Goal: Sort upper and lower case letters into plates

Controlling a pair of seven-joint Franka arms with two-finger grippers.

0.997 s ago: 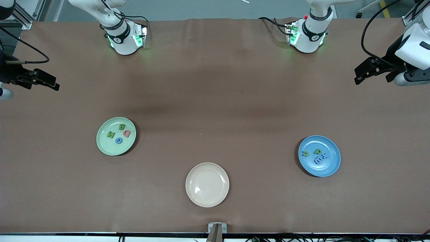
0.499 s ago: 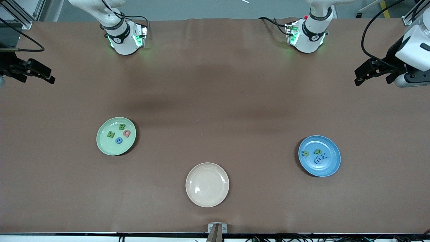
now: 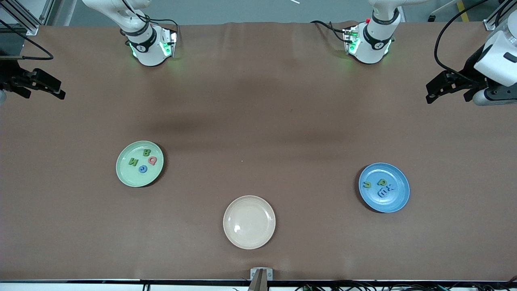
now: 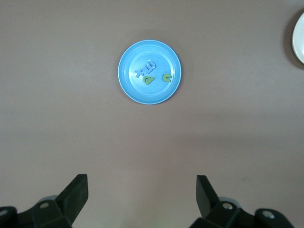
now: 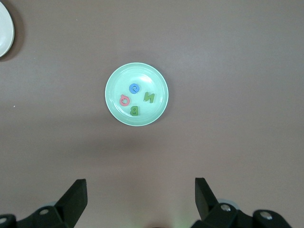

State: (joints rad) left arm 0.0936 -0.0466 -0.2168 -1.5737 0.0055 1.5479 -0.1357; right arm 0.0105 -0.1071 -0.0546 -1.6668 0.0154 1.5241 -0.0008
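Observation:
A mint green plate [image 3: 129, 176] lies toward the right arm's end of the table. It holds several letters: a green B [image 3: 146, 152], a green N [image 3: 133, 161], a pink-red one [image 3: 152, 160] and a blue one [image 3: 142, 169]. The blue plate [image 3: 387, 204] lies toward the left arm's end and holds two green letters [image 3: 381, 182] and blue ones [image 3: 385, 190]. My right gripper [image 3: 60, 91] hangs open and empty high over its end of the table. From there the right wrist view looks down on the mint plate [image 5: 152, 78]. My left gripper [image 3: 429, 93] is likewise open and empty over its own end, and its wrist view shows the blue plate [image 4: 152, 95].
A cream-beige plate [image 3: 249, 222] with nothing in it sits nearer the front camera, midway between the two other plates. A small metal bracket [image 3: 261, 274] is fixed at the table's front edge. Both arm bases stand along the table's back edge.
The right gripper has drawn back toward its end of the table and a little toward the bases. The left gripper has barely shifted. Plates and letters have not moved.

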